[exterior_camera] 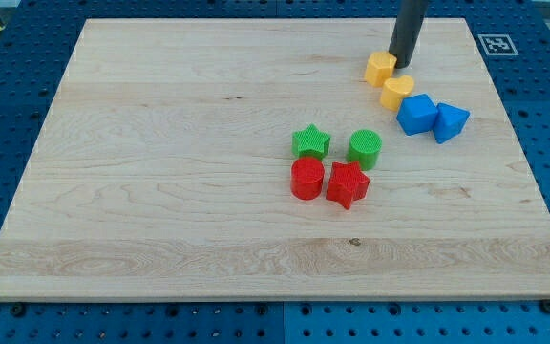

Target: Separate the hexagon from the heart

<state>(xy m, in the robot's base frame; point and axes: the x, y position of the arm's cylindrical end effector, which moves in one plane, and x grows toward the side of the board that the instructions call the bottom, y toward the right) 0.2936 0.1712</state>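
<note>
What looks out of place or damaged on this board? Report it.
Nothing stands out. The blocks lie flat on the board in two tidy clusters, none tipped or broken. My tip sits beside the yellow hexagon, near the yellow heart.

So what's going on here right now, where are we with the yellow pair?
My tip sits at the view's top right, right against the yellow hexagon on its right side. The yellow heart lies just below the hexagon, very close or touching, so the two are not yet separated. The heart also sits close against the blue cube, with a blue triangular block beside that. The green and red blocks sit in a cluster mid-board.
</note>
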